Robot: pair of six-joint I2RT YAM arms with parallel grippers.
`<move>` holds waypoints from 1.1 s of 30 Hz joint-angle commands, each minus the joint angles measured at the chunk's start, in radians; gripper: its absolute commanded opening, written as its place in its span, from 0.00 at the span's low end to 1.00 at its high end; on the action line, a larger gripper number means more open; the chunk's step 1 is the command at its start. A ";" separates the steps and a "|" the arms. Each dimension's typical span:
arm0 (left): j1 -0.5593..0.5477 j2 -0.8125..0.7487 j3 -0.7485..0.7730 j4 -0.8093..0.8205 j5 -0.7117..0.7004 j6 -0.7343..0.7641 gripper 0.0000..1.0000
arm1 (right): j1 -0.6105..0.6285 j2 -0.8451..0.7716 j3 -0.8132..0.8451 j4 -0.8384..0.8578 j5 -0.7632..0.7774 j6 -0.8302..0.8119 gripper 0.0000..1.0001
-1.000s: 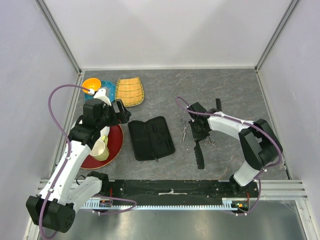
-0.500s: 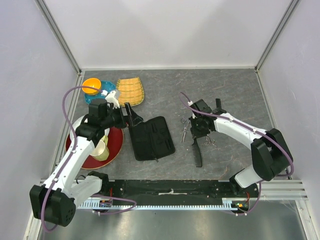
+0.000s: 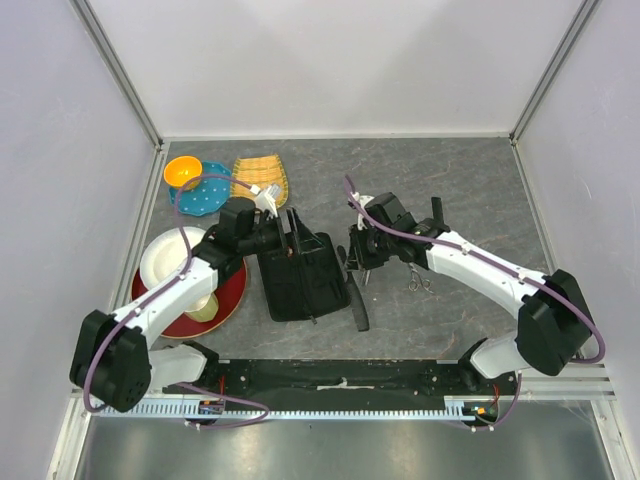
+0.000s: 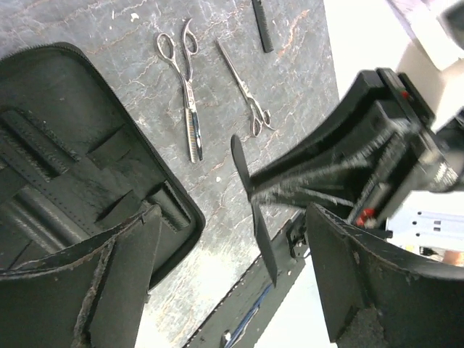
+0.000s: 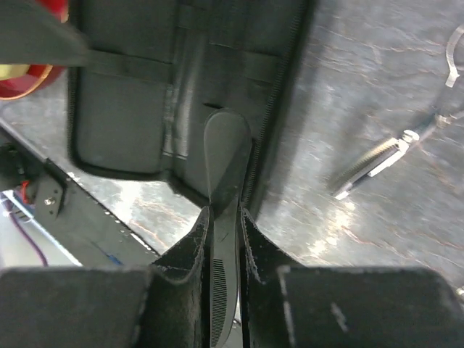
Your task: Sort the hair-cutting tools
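Right gripper [image 5: 223, 217] pinches the comb [image 5: 226, 152] over the edge of the open case [image 5: 123, 109], seemingly to slot it in, while the left gripper [image 3: 283, 235] hovers spread wide, likely to steady it.

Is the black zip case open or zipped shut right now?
Open: the zip case lies with its inner pockets and straps facing up, zipper edge exposed.

Black case [image 3: 305, 285], red plate [image 3: 230, 290], possibly wicker tray [image 3: 250, 172]
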 commanded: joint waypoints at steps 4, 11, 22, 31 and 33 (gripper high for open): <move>-0.057 0.062 -0.015 0.186 -0.128 -0.150 0.84 | 0.094 0.014 0.052 0.158 -0.057 0.095 0.00; -0.111 0.084 -0.055 0.240 -0.189 -0.187 0.77 | 0.141 -0.006 0.038 0.215 -0.025 0.140 0.00; -0.163 0.052 -0.081 0.202 -0.269 -0.204 0.60 | 0.148 -0.026 0.030 0.243 0.045 0.173 0.00; -0.175 0.084 -0.056 0.196 -0.309 -0.216 0.02 | 0.146 -0.039 0.032 0.228 0.101 0.207 0.06; -0.174 0.092 -0.032 0.159 -0.341 -0.187 0.02 | 0.148 -0.047 0.039 0.193 0.152 0.206 0.35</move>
